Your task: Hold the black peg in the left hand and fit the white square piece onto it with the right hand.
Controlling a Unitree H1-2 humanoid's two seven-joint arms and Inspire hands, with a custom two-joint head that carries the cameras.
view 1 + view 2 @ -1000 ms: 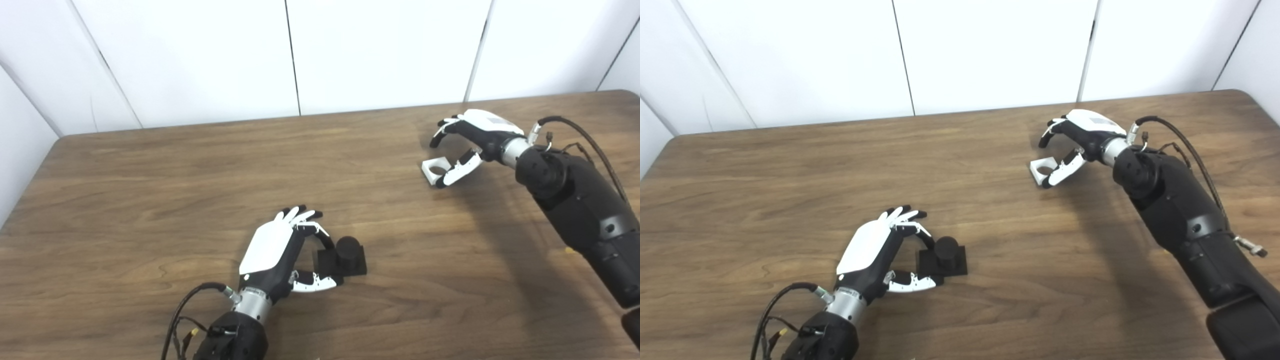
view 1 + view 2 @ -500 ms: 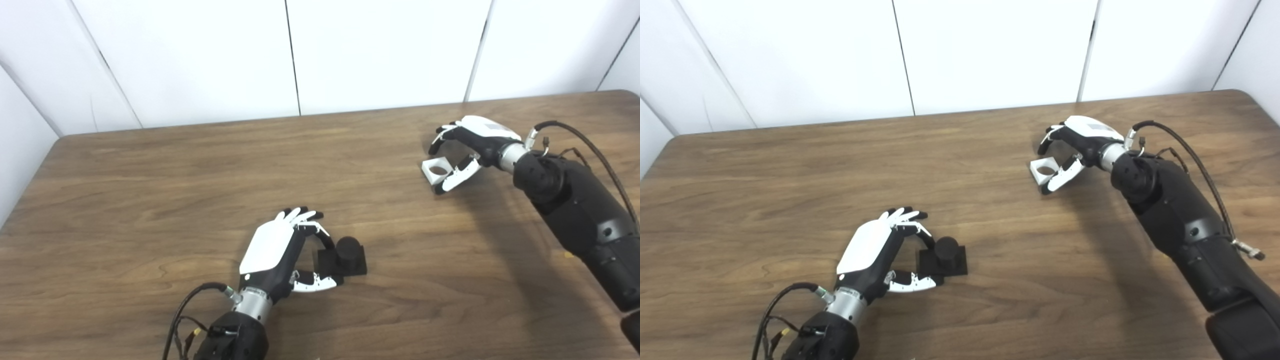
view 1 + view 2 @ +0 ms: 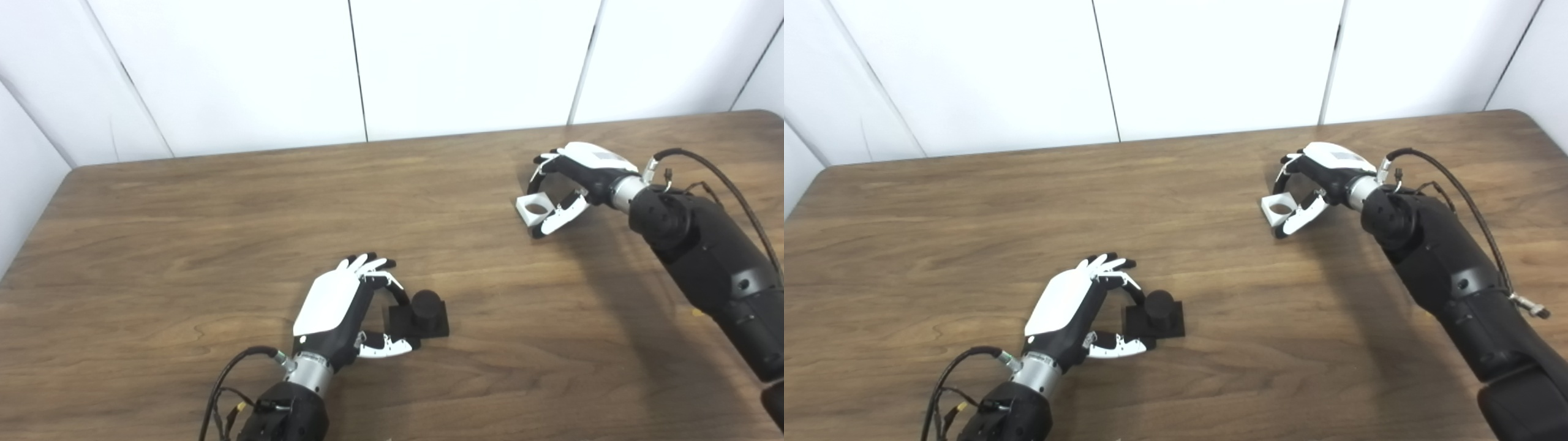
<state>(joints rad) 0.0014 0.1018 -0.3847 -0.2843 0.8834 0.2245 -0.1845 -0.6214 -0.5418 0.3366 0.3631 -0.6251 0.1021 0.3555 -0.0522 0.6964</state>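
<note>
My right hand (image 3: 572, 180) half-curled round white square piece (image 3: 531, 207), not yet gripping; looks light, rigid — pinch outer walls. Left hand (image 3: 343, 309) cupped beside black peg (image 3: 425, 311), empty.

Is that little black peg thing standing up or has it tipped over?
Upright. The black peg stands with its flat square base on the table, round post pointing up, beside the left hand.

Bright, even overhead light; soft shadows under both arms; slightly soft focus.
</note>
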